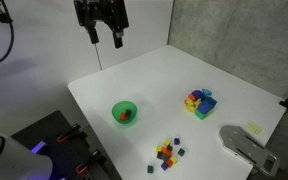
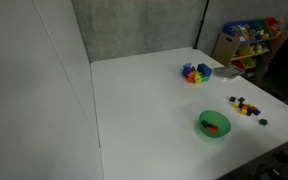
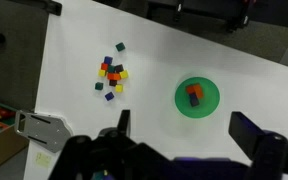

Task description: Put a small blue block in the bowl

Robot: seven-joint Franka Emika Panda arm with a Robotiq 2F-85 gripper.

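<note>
The bright green bowl (image 3: 180, 98) sits on the white table and shows in both exterior views (image 1: 116, 110) (image 2: 203, 126). Inside it lie a tiny dark blue block (image 3: 194, 100) and two tiny red-orange blocks (image 3: 193, 90), touching each other. A cluster of tiny multicoloured cubes (image 3: 111, 78) lies apart from the bowl, also seen in both exterior views (image 1: 167, 152) (image 2: 246, 105); it holds a few blue ones, such as a blue cube (image 3: 109, 96). My gripper (image 1: 104, 30) hangs high above the table, open and empty; in the wrist view (image 3: 186, 128) its fingers frame the bowl.
A pile of larger yellow, red and blue blocks (image 1: 199, 102) (image 2: 195, 72) stands on the table. A grey-white device (image 1: 246, 145) (image 3: 39, 126) lies near a table corner. A toy shelf (image 2: 246, 42) stands beyond the table. A grey wall backs the table.
</note>
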